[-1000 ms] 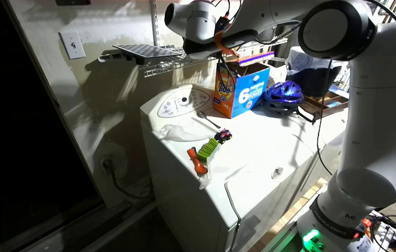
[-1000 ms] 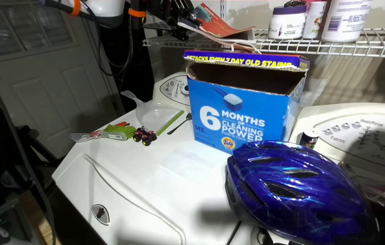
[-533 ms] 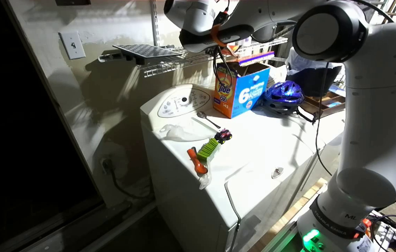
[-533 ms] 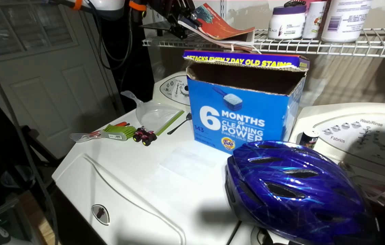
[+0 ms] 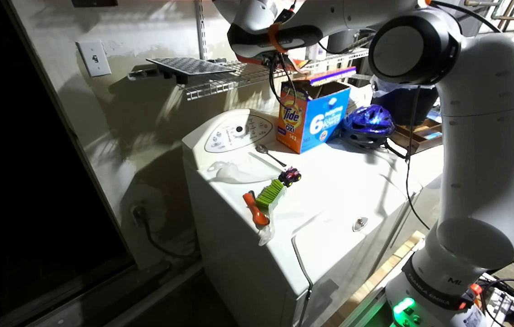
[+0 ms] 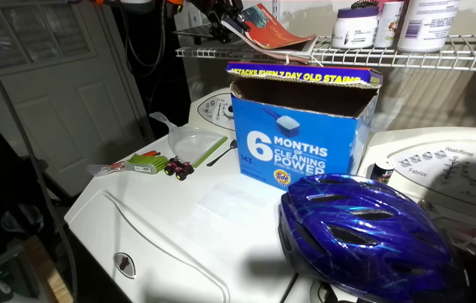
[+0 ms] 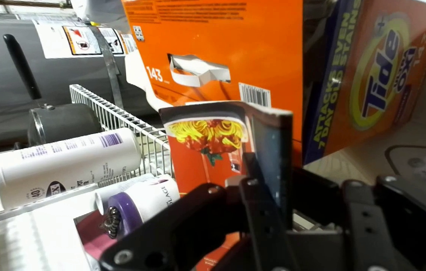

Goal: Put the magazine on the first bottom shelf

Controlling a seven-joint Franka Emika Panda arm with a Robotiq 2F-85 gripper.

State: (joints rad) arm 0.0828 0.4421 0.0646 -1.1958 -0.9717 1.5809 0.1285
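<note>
Magazine (image 6: 271,35) displays pasta (image 7: 207,132) only in wrist view.

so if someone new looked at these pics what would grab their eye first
Probably the big open blue and orange Tide box, standing on the white machine top, with the shiny blue bike helmet beside it in both exterior views. Next, up at the wire shelf, the black pincer grips an orange-red magazine. The white robot arm also fills the right side of an exterior view.
</note>
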